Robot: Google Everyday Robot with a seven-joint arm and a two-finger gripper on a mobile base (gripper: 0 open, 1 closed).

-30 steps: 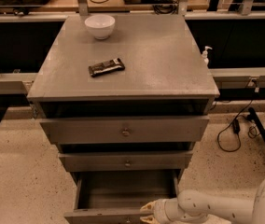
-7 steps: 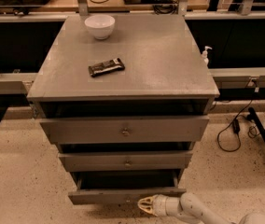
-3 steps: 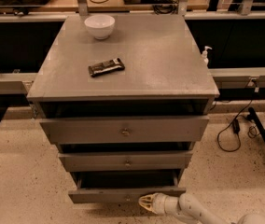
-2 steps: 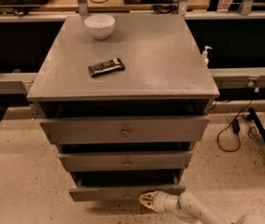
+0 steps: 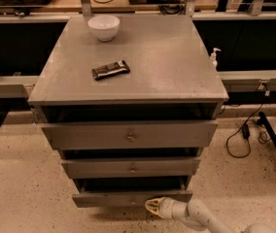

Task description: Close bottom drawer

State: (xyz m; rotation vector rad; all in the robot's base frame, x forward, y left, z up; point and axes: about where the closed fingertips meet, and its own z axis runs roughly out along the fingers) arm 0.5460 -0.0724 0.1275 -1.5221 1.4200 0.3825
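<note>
At bottom drawer (image 5: 109, 198) front, tool (image 5: 152, 206); bowl (image 5: 104, 27), bar (image 5: 111, 69) above.

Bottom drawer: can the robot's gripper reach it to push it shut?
Probably yes. The gripper sits low, right in front of the bottom drawer, near the middle of its front, and nothing stands between them. The drawer sticks out only a little.
</note>
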